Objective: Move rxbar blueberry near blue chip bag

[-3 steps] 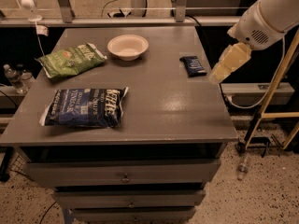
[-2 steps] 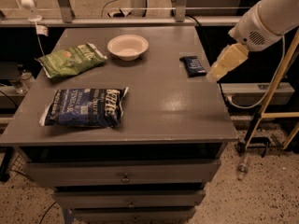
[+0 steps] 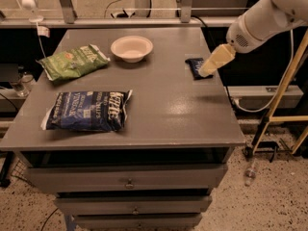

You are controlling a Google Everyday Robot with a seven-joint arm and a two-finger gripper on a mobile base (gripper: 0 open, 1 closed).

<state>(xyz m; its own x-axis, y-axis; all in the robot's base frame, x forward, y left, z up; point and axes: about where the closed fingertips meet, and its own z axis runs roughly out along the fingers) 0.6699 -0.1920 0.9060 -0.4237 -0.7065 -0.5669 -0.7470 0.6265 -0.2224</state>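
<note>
- The gripper (image 3: 206, 71) hangs over the right edge of the grey table (image 3: 168, 109), its pale tip at the rxbar blueberry (image 3: 193, 64); clenched or released, I cannot tell
- The bar lies flat, back right
- The blue chip bag (image 3: 89, 110) lies front left, well apart from it
- A green chip bag (image 3: 72, 61) and a white bowl (image 3: 131, 47) sit behind

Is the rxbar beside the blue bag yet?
No, the rxbar lies by the gripper at far right, with the blue bag well apart at front left.
</note>
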